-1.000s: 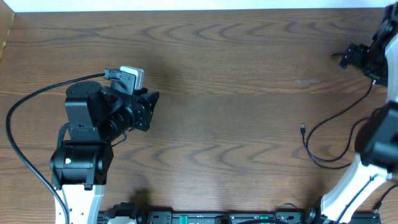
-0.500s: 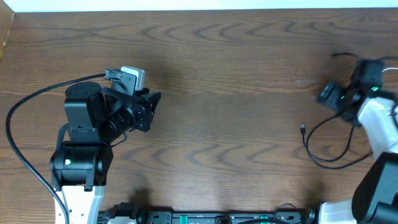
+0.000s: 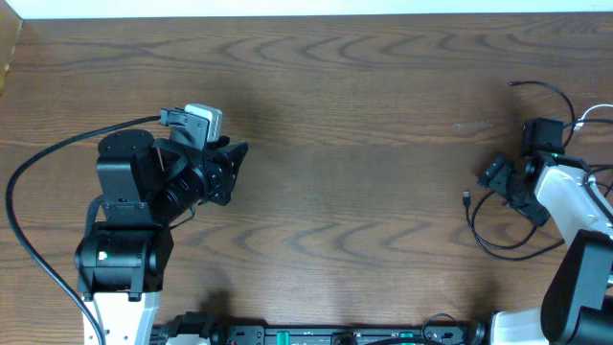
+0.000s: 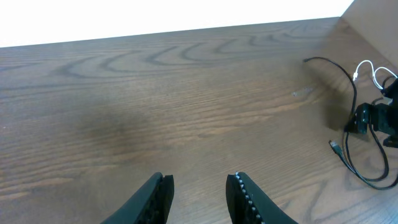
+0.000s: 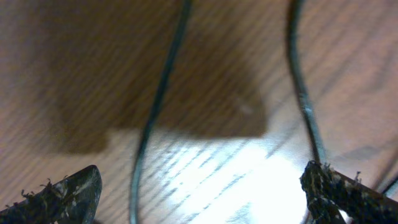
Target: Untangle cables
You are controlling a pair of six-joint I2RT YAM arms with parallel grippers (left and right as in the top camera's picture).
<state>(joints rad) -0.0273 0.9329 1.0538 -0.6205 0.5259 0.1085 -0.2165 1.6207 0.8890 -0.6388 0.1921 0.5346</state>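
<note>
No readable txt, labels, brands or nos. in any view — nothing legible

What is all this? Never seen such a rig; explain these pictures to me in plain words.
These are two robot arms at a wooden table. One picture looks down from above. The other two come from a camera on each wrist, with that arm's own fingers at the bottom edge. The left gripper is partly open over bare wood and holds nothing. The right gripper is wide open, close over a thin black cable, and is not gripping it. A white cable lies nearby.
</note>
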